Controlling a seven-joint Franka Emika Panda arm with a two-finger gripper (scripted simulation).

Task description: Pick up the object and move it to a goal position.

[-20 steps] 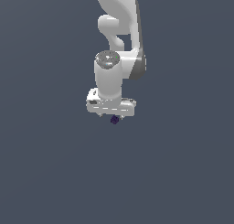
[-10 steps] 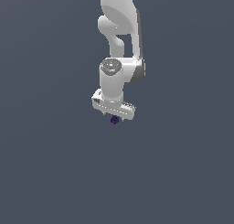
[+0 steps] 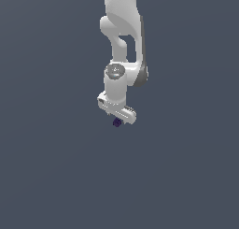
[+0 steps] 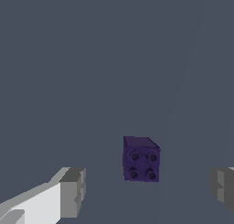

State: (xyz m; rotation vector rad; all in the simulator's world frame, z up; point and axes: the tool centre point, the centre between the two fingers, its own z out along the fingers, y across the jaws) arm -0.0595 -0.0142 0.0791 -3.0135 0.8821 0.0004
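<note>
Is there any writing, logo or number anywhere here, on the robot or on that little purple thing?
None: neither view shows any readable text.
The white arm and its hand are plain, with no logo or number.
The purple block carries no letters, only four round studs on one face.
The grey background is blank.

No lettering, label, brand or number can be read anywhere here. The white arm (image 3: 122, 60) carries no markings, and the dark purple object (image 4: 140, 159) shows only four round studs on the face toward the wrist camera, no characters.
</note>
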